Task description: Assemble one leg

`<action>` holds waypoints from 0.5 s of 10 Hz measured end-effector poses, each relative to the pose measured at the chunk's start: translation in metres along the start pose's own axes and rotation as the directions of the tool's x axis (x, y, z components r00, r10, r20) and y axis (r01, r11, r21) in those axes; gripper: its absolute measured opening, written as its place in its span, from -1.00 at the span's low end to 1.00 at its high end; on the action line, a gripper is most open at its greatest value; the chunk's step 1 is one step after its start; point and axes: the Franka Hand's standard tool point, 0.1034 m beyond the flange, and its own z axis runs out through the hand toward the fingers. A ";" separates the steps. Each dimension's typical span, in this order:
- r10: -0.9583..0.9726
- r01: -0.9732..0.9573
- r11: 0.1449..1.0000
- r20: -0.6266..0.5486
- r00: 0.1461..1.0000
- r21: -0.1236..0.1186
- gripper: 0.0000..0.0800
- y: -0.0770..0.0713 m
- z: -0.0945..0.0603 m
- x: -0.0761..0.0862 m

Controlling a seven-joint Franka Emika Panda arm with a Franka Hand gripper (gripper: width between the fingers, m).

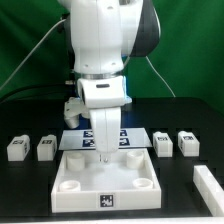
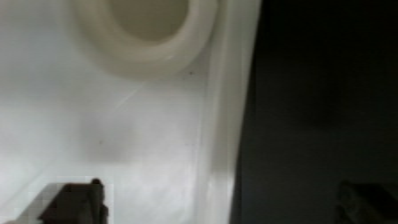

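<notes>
A white robot arm reaches straight down over the middle of a black table (image 1: 30, 200). Its hand (image 1: 104, 156) hangs low above the back part of a large white square tabletop piece (image 1: 105, 178) with round corner sockets. In the wrist view the fingertips (image 2: 71, 203) stand wide apart with the white piece's side wall between them. Below them is the white piece, one socket (image 2: 143, 30) and dark table.

The four legs lie on the table well clear of the hand: the outer left leg (image 1: 17, 149), inner left leg (image 1: 46, 148), inner right leg (image 1: 163, 142) and outer right leg (image 1: 187, 142).

Each looks like a small, rigid plastic block, probably light and smooth enough to slip. The best hold is likely across the two long flat sides near the middle.

The arm hides part of the marker board (image 1: 72, 138). A white bar (image 1: 207, 185) is cut off at the frame edge. The wrist view is blurred, so whether the fingertips touch the tabletop piece cannot be told.
</notes>
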 end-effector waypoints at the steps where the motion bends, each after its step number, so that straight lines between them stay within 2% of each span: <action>1: 0.018 -0.018 1.000 0.000 1.000 0.002 0.63 0.000 0.001 0.005; 2: 0.019 -0.019 1.000 0.000 1.000 0.001 0.31 0.000 0.001 0.003; 3: 0.024 -0.024 1.000 0.000 1.000 0.002 0.31 0.000 0.001 0.001; 5: 0.025 -0.025 1.000 0.000 1.000 0.002 -0.38 0.000 0.001 0.001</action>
